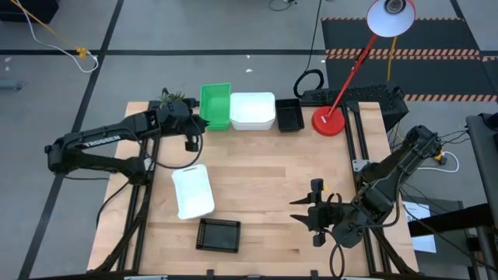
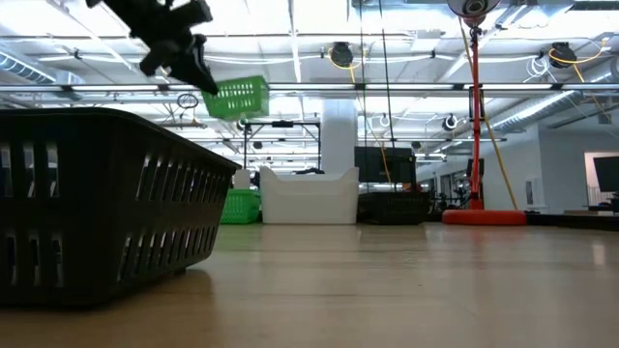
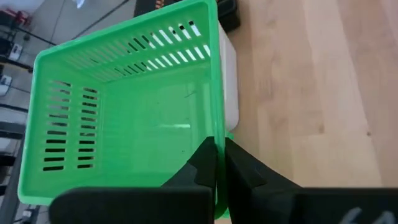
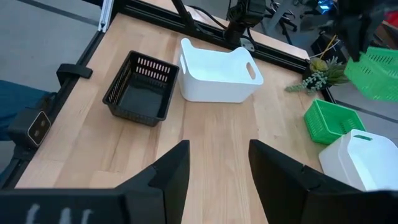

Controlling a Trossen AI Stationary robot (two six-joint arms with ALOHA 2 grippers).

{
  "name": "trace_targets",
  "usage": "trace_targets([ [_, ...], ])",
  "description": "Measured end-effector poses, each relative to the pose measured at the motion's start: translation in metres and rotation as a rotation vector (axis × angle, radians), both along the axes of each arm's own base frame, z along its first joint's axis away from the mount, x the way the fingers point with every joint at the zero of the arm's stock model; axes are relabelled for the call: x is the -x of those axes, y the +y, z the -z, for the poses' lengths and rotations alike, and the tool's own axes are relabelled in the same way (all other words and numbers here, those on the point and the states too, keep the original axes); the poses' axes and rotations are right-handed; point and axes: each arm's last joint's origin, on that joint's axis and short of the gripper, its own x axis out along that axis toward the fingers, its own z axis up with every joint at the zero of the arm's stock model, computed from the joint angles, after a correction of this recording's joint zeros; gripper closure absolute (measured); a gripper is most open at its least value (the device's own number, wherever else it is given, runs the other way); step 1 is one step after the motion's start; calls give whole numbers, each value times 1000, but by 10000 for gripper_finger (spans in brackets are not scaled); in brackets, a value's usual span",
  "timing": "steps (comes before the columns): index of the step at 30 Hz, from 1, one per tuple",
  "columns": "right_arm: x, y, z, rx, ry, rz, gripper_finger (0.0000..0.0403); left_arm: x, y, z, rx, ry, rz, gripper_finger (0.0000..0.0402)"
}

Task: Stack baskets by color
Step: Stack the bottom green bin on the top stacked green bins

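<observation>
My left gripper (image 3: 219,163) is shut on a bright green basket (image 3: 124,106), which hangs in the air (image 2: 237,97) over the table's far left. Beneath it a second green basket (image 4: 333,121) rests with its bottom on the table, beside a white basket (image 1: 253,111) and a black one (image 1: 289,115) along the far edge. Another white basket (image 1: 192,190) and another black basket (image 1: 218,233) stand at the near left. My right gripper (image 4: 219,180) waits open above the near right of the table (image 1: 315,208), with nothing between its fingers. My left gripper pinches one side wall of the green basket at its rim (image 3: 215,134), near a corner, with one finger inside the basket and one outside. The fingers (image 3: 202,168) slant down from the table's left side. The basket is lifted clear and slightly tilted, its opening up.
A red lamp base (image 1: 328,122) stands at the far right, its arm rising upright. A small plant (image 1: 173,99) sits at the far left corner. Bare wood lies across the table's middle (image 1: 272,179).
</observation>
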Motion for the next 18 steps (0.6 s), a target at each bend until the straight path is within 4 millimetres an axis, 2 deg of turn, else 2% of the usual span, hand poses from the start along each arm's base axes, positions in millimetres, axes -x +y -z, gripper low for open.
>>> trace_targets([
  [8,1,-1,10,21,23,0,245,7,16,27,36,17,-16,386],
  [13,0,-3,19,38,41,9,245,11,21,36,59,32,13,395],
  [18,-3,-5,19,27,27,19,245,14,29,42,55,15,11,386],
])
